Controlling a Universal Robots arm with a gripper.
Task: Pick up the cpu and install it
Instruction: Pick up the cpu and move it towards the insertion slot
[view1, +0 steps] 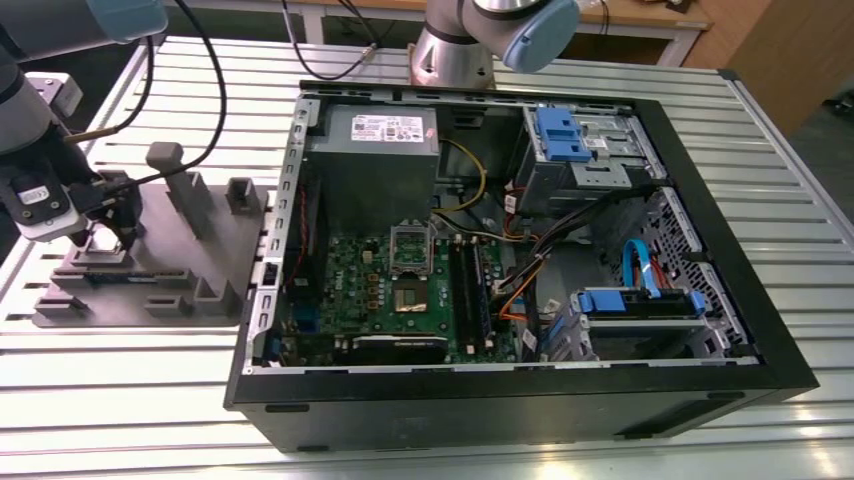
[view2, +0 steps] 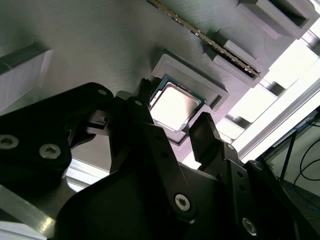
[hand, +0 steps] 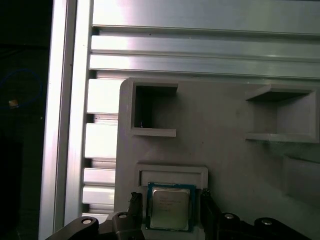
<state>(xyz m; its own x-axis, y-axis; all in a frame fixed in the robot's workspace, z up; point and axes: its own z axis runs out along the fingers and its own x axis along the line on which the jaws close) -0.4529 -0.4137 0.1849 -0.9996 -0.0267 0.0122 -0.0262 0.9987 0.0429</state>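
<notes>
My fingers (hand: 136, 204) are spread open, gripping nothing, one each side of the cpu (hand: 170, 207) (looks clear of both). Cpu lies flat in its grey holder (hand: 225, 125) pocket, squarely between them; computer case (view1: 534, 400) well beyond.

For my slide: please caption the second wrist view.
Fingers flank the cpu, which lies in a pocket of the grey holder.

The cpu (hand: 170, 210) is silvery-grey with a thin green rim, the tray (hand: 225, 115) under it plain matt grey, the hand (hand: 170, 200) black, and beside the tray the bench (hand: 200, 50) is ribbed silver, the case (view1: 534, 410) black.
</notes>
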